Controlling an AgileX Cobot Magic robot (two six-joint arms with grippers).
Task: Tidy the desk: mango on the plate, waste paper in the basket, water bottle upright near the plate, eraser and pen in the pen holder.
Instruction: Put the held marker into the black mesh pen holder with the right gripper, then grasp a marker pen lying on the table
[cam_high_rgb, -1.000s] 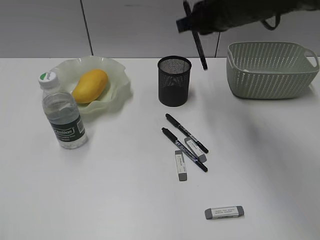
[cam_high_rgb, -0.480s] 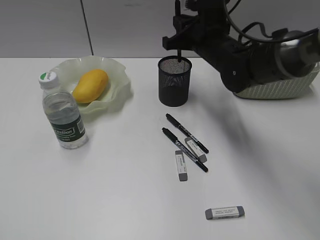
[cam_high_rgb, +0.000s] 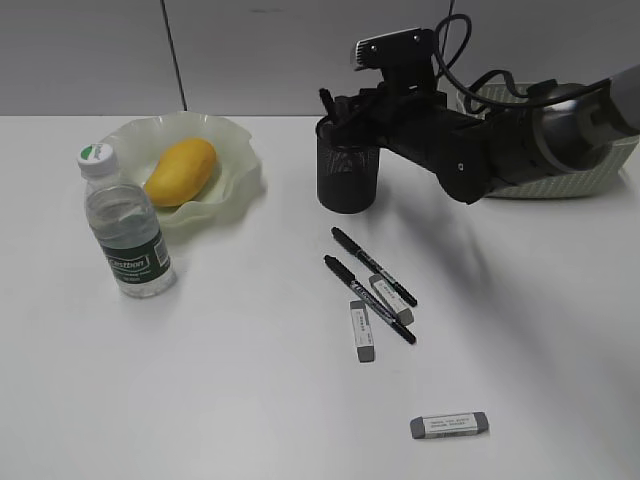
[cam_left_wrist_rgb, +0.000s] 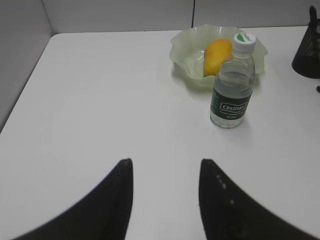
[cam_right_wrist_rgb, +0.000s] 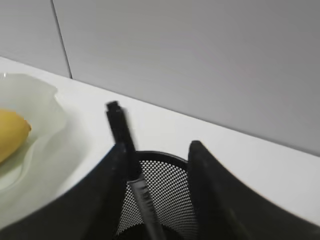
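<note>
The right gripper (cam_high_rgb: 343, 118) hangs over the pen holder (cam_high_rgb: 348, 175) at the far middle of the desk (cam_high_rgb: 230, 380). In the right wrist view its fingers (cam_right_wrist_rgb: 212, 200) stand apart above the mesh rim, and a black pen (cam_right_wrist_rgb: 131, 172) leans inside the holder against the left finger; the gap beside it shows the jaws parted, not clamping it. The left gripper (cam_left_wrist_rgb: 165, 200) hovers over bare desk at the near left, jaws apart and holding nothing.

The mango (cam_high_rgb: 180, 171) lies in the plate (cam_high_rgb: 235, 150) at the far left. The bottle (cam_high_rgb: 124, 224) stands upright just near-left of the plate, cap on. The basket (cam_high_rgb: 600, 175) sits at the far right, mostly hidden behind the right arm; whether the paper is in it cannot be told.

Two more pens (cam_high_rgb: 373, 266) lie side by side, slanting, in the middle of the desk, with two erasers (cam_high_rgb: 362, 331) touching or just beside them. A third eraser (cam_high_rgb: 449, 426) lies alone, well apart, at the near right
</note>
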